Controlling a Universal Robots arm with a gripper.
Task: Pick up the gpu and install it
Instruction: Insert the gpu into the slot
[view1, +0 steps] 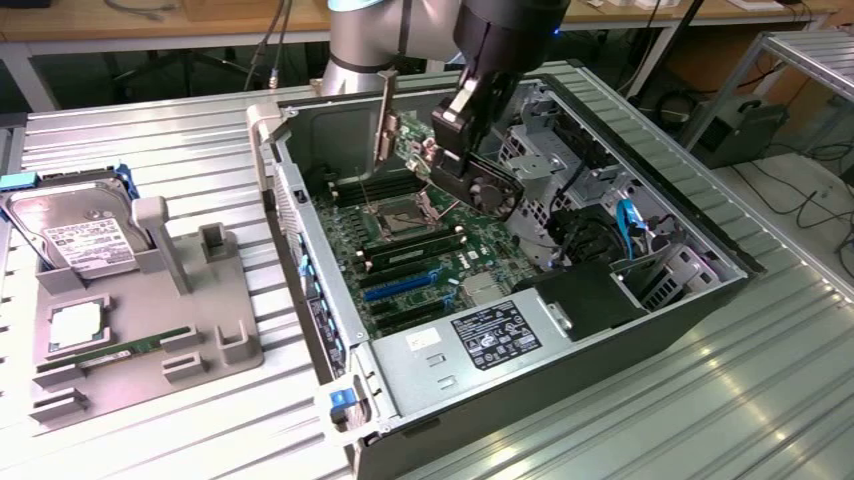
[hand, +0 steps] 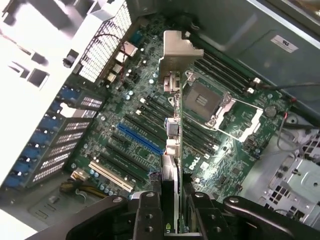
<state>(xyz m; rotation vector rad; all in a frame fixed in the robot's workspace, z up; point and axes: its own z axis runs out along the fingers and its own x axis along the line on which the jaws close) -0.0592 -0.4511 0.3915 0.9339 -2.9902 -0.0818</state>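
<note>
Wrist view showed the gripper (hand: 173, 206) pinching the gpu (hand: 176, 55) edge-on above the motherboard (hand: 235, 160). Both hung inside the open case (view1: 574, 400).

The tool (hand: 172, 202) clamps the gpu (hand: 173, 90) between its two black fingers (hand: 148, 210). The card is seen edge-on, with its silver bracket at the far end. It is held over the green motherboard (hand: 240, 165), above the black slots between the blue slot (hand: 140, 140) and the CPU socket (hand: 205, 102). A cream slot (hand: 111, 176) lies beyond the blue one, farther from the socket, and the perforated rear panel (hand: 102, 45) runs alongside the board.
</note>
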